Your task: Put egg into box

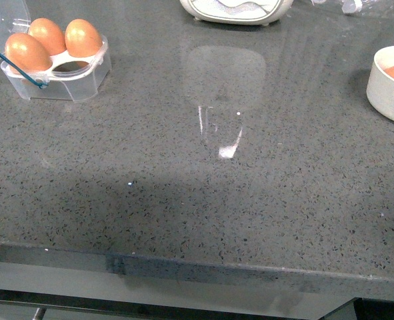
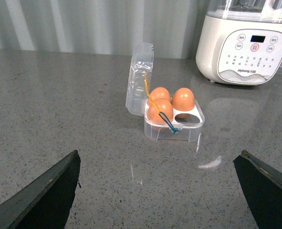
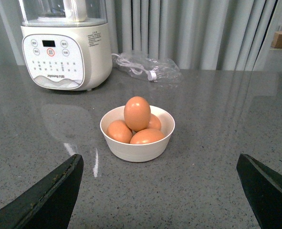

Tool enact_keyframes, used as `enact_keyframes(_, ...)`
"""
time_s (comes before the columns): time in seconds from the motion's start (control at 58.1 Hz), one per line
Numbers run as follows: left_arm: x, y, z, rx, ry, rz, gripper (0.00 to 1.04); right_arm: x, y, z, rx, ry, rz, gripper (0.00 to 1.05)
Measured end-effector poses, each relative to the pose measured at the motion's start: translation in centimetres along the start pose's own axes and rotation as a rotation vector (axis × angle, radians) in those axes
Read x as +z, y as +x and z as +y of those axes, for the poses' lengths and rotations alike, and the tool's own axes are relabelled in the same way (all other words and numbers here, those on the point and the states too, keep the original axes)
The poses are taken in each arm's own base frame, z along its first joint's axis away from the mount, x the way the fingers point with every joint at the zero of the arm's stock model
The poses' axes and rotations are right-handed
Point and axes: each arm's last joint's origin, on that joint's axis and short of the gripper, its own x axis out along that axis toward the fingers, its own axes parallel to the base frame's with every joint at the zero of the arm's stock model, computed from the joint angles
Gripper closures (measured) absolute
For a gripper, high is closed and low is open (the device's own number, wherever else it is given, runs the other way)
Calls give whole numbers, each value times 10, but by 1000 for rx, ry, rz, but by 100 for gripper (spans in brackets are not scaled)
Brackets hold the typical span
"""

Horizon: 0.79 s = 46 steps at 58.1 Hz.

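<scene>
The clear plastic box (image 1: 83, 79) stands at the far left of the counter, lid open, a yellow and blue band across it. It holds three brown eggs (image 1: 82, 37); one front cell is empty. It also shows in the left wrist view (image 2: 179, 130), ahead of my open, empty left gripper (image 2: 160, 191). A round white bowl (image 3: 138, 148) holds several brown eggs; the top egg (image 3: 137, 113) stands upright. My open, empty right gripper (image 3: 160, 191) is short of the bowl. The bowl also shows at the right edge of the front view (image 1: 387, 90). Part of the right gripper shows at the bottom right corner of the front view.
A white kitchen appliance (image 1: 237, 10) stands at the back middle of the grey stone counter (image 1: 217, 200), and also shows in the left wrist view (image 2: 243, 45) and the right wrist view (image 3: 64, 47). A clear bag with a cable (image 3: 148, 69) lies behind the bowl. The counter's front edge is near.
</scene>
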Motion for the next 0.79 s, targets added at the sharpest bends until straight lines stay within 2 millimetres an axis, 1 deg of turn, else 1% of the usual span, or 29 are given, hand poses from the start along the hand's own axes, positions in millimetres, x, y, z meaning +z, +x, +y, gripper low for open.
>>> enact_keyframes(0.792, 0, 0, 0, 0, 0, 0, 7, 0, 0, 0, 0, 0, 0, 7)
